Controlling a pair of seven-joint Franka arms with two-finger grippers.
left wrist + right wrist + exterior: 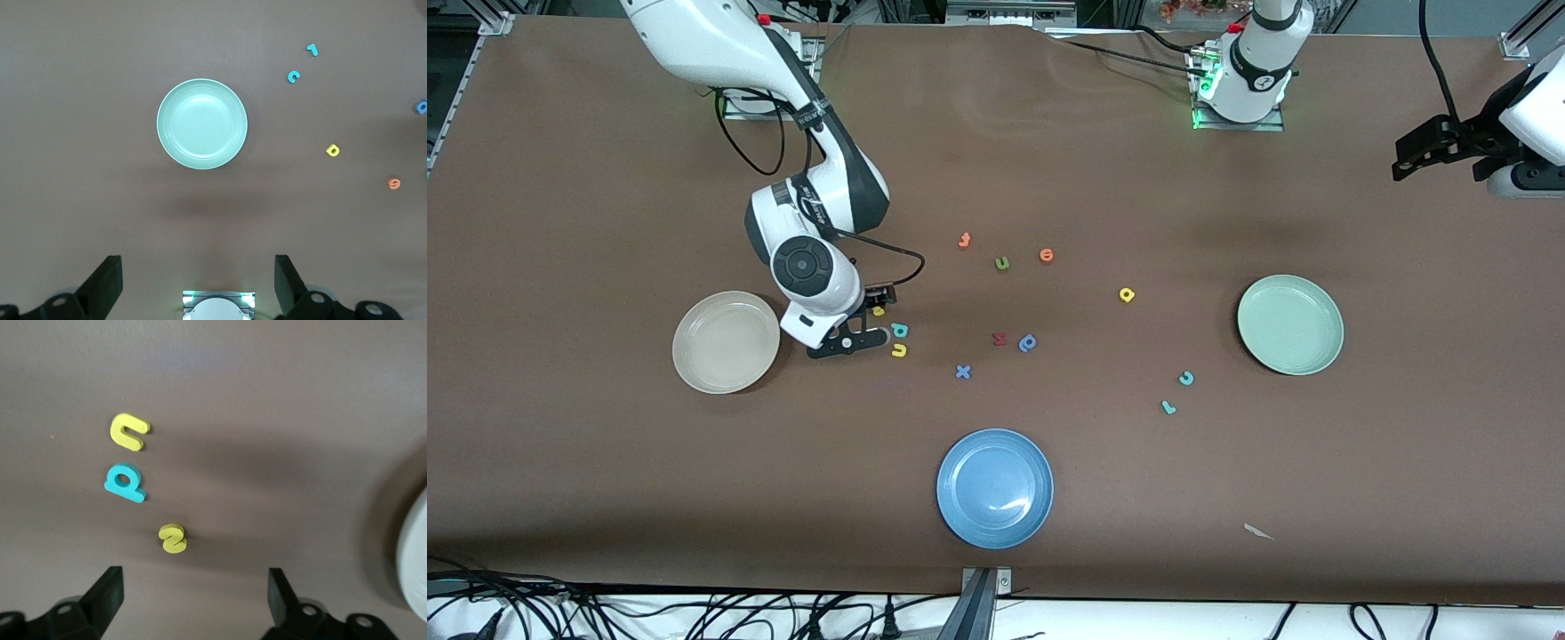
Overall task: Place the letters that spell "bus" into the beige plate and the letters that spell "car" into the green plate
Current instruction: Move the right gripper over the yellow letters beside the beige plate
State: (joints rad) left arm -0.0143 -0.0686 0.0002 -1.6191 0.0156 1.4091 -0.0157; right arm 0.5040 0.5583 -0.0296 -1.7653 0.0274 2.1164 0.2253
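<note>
My right gripper (866,318) (195,597) hangs low over the table beside the beige plate (726,342) (417,567), open and holding nothing. The yellow "s" (879,310) (173,538) lies just ahead of its fingertips. The teal "b" (900,331) (125,483) and the yellow "u" (899,350) (129,431) lie close by. The green plate (1290,324) (202,124) sits toward the left arm's end. The yellow "a" (1127,294) (332,151), teal "c" (1185,378) (293,77) and teal "r" (1168,407) (311,49) lie near it. My left gripper (1416,153) (198,283) waits open, high up.
A blue plate (995,487) sits nearest the front camera. Mid-table lie two orange letters (964,239) (1047,255), a green "u" (1002,262), a red letter (1000,339), a darker blue rounded letter (1028,342) and a blue "x" (963,372).
</note>
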